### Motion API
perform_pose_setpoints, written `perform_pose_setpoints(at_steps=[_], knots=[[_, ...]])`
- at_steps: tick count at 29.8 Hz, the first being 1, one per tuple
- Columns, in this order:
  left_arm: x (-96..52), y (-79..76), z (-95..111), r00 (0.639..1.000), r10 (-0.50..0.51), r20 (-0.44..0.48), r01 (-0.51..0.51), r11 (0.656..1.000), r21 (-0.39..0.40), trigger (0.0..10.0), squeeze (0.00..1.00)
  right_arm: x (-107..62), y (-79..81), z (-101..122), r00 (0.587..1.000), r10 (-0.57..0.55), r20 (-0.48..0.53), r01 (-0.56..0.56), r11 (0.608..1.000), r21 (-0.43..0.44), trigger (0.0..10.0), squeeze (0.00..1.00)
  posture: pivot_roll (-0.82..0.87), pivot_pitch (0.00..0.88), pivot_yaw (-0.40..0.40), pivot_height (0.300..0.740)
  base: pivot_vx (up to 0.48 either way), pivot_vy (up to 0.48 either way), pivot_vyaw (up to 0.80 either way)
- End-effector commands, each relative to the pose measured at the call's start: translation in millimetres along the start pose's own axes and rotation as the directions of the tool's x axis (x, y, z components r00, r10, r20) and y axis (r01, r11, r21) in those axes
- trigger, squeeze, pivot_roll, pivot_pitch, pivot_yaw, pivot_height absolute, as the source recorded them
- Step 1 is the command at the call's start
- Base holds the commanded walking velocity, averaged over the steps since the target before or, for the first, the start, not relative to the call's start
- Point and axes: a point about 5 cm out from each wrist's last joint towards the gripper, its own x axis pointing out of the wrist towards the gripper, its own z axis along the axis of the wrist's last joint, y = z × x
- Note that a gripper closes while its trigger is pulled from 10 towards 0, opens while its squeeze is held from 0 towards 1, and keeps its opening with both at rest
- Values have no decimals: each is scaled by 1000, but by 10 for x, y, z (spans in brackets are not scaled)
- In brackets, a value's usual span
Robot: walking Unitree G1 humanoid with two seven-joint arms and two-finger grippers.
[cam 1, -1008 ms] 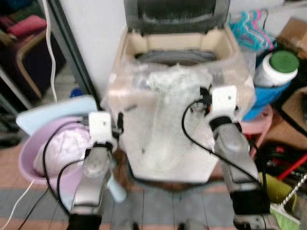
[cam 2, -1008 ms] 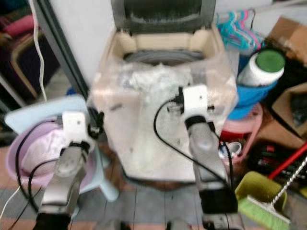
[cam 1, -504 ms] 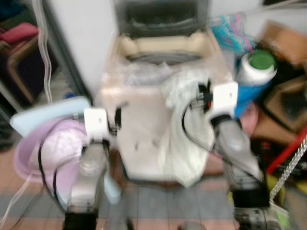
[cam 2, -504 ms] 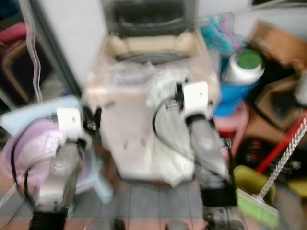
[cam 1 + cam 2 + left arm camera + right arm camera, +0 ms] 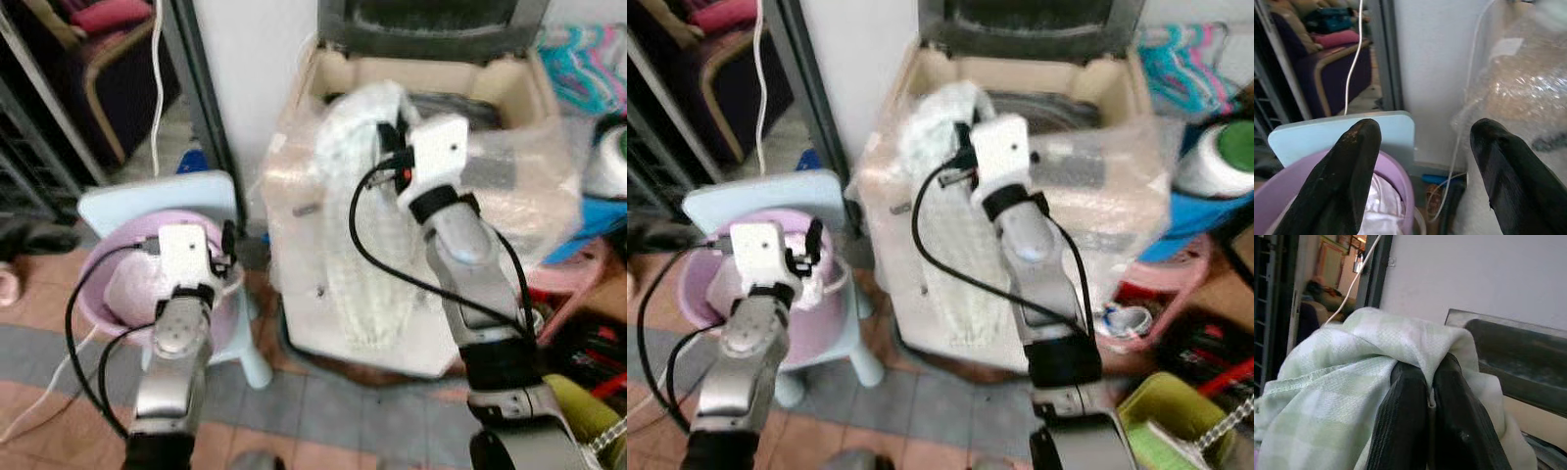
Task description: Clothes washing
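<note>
Nearest the camera, two silver arms with looped black cables rise from the lower edge of the eye views. The left gripper (image 5: 1422,161) hovers above a round lilac plastic basin (image 5: 98,294) with its two blunt black fingers (image 5: 1347,171) spread wide and nothing between them; the basin holds a crumpled pale garment (image 5: 1378,205) and rests on a pale blue plastic stool (image 5: 147,201). The floor is tiled in pinkish and grey bands (image 5: 323,411).

Beyond, the right gripper (image 5: 1429,396) is pinched tight on a soft woven cloth (image 5: 1352,377) — white with a faint green check — held at the front rim of a cream top-loading washing machine (image 5: 509,88). The cloth drapes in a long fold down the machine's front, which is wrapped in crinkled clear plastic film (image 5: 549,186). The dark lid (image 5: 431,24) stands raised behind the drum opening.

Farther off — a white wall (image 5: 1435,58), a dangling white cord (image 5: 157,88), a wooden-armed chair with a pink cushion (image 5: 103,15), and turquoise hangers (image 5: 1181,64) at the right.
</note>
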Motion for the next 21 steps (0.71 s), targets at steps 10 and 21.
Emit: perform_pose_setpoints(at_steps=[10, 21], knots=[[35, -102, 21, 999, -37, 17, 37, 999, -1, 10000, 0, 532, -487, 337, 997, -62, 39, 64, 996, -57, 10000, 0, -73, 22, 65, 740, 378, 0, 95], [41, -145, 19, 1000, -27, 12, 27, 999, -19, 10000, 0, 857, -1416, 1601, 809, -459, 367, 515, 854, -68, 10000, 0, -68, 14, 39, 740, 52, 0, 0]])
